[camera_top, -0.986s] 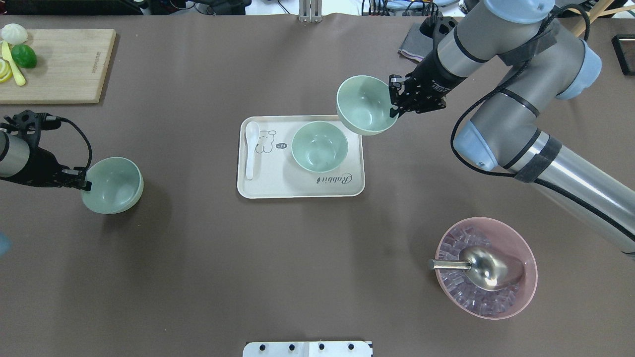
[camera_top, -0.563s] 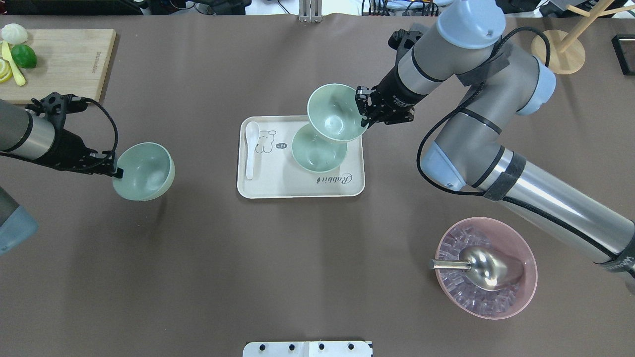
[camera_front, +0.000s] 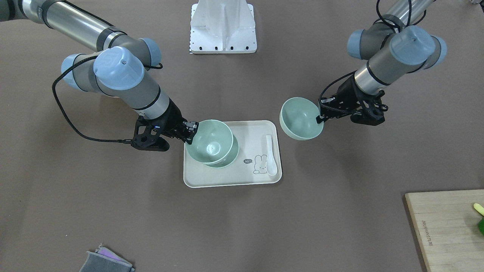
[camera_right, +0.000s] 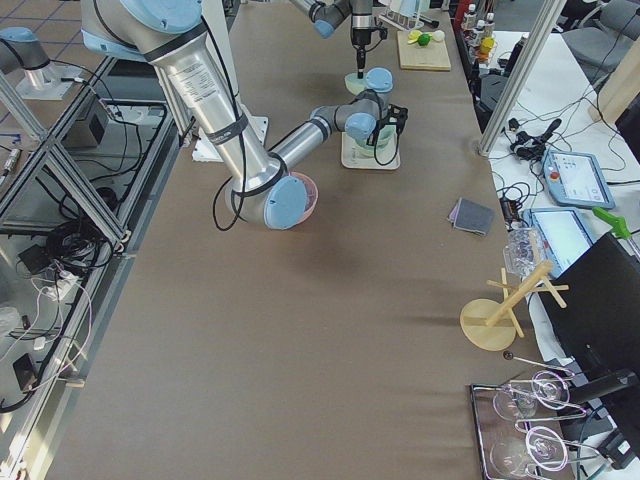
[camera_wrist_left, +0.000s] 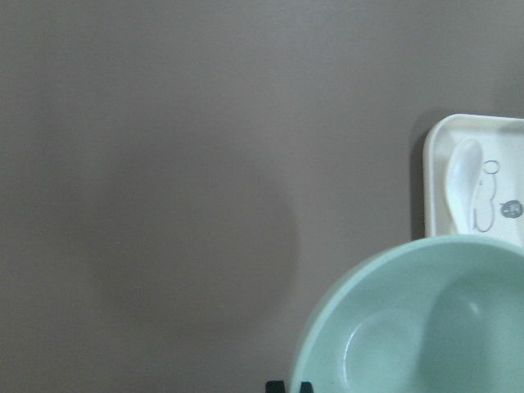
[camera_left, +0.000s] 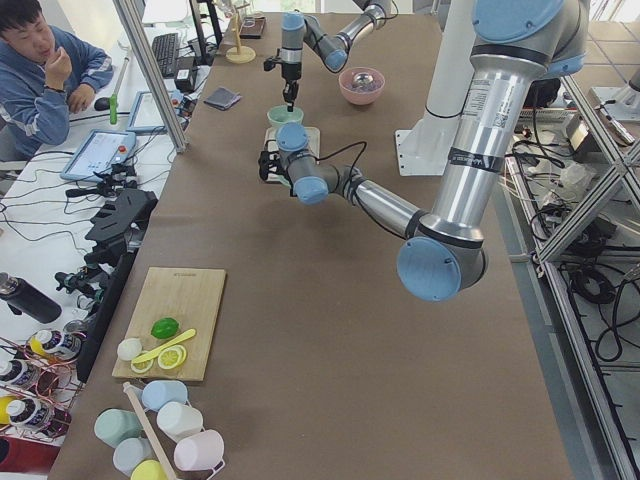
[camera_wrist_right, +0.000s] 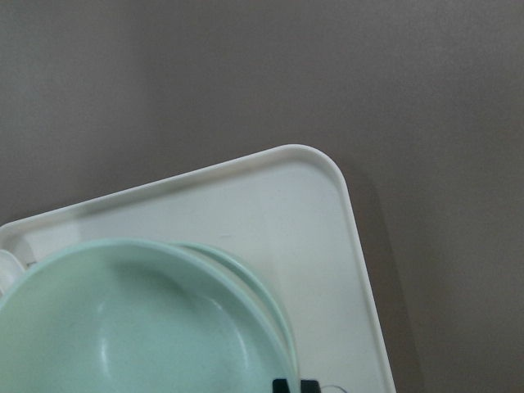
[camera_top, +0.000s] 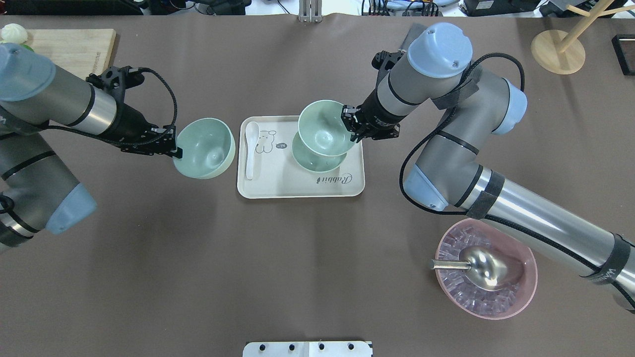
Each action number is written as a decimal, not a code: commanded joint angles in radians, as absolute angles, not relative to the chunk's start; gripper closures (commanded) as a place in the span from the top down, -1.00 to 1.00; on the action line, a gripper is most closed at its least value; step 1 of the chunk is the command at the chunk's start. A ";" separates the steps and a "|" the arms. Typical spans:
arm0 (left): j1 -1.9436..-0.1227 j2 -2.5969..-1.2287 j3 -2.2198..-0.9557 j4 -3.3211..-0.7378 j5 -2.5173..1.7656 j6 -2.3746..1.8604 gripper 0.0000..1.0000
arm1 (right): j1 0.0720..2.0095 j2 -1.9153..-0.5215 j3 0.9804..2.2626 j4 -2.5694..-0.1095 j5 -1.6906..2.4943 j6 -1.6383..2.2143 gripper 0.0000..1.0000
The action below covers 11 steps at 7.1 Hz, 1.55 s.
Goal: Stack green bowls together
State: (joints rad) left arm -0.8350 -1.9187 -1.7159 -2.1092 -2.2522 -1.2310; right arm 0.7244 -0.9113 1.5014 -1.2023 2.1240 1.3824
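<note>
Listing three pale green bowls; clock directions follow the overhead view, with 12 o'clock away from the robot.

Item 1, tray bowl [camera_top: 311,162]: upright in the 3 o'clock half of the cream tray [camera_top: 278,187], largely covered from above by item 2.

Item 2, right-held bowl [camera_top: 325,130]: mouth up, over the tray bowl and offset slightly toward 12 o'clock, so a crescent of the lower rim shows at 6 o'clock. It appears to sit just above the tray bowl, but contact cannot be confirmed. The right gripper [camera_top: 349,131] has its two fingers pinched onto the rim at this bowl's 3 o'clock edge, one inside the wall and one outside.

Item 3, left-held bowl [camera_top: 204,148]: mouth up, carried clear of the table just beside the tray's 9 o'clock edge, not over it. The left gripper [camera_top: 174,148] is clamped on the rim at this bowl's 9 o'clock edge.

Also on the tray: white spoon [camera_top: 251,148], lying lengthwise along the 9 o'clock side beside a printed rabbit.

On the brown table, well apart from the tray: pink bowl [camera_top: 522,298] of ice with a metal scoop [camera_top: 488,267] at 4 o'clock; wooden cutting board [camera_top: 69,47] at 10 o'clock; wooden stand [camera_top: 558,52] at 2 o'clock.
</note>
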 commanded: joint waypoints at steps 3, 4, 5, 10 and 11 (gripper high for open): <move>-0.799 -2.091 -1.713 -1.958 -2.204 -1.353 -1.00 | 0.692 -0.910 1.476 -1.197 2.114 1.382 -1.00; -0.796 -2.095 -1.713 -1.956 -2.201 -1.373 -1.00 | 0.692 -0.907 1.477 -1.195 2.115 1.384 -1.00; -0.796 -2.101 -1.713 -1.956 -2.198 -1.377 -1.00 | 0.693 -0.905 1.480 -1.192 2.114 1.384 0.98; -0.700 -2.204 -1.691 -1.927 -2.061 -1.532 -1.00 | 0.983 -1.032 1.496 -1.203 2.366 1.063 1.00; -0.675 -2.223 -1.671 -1.916 -2.031 -1.534 -1.00 | 1.014 -1.069 1.493 -1.203 2.378 0.989 1.00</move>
State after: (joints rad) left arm -0.7084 -2.1942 -1.6900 -1.9320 -2.0741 -1.5138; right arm 0.9581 -1.0205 1.4944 -1.2013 2.3431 1.0947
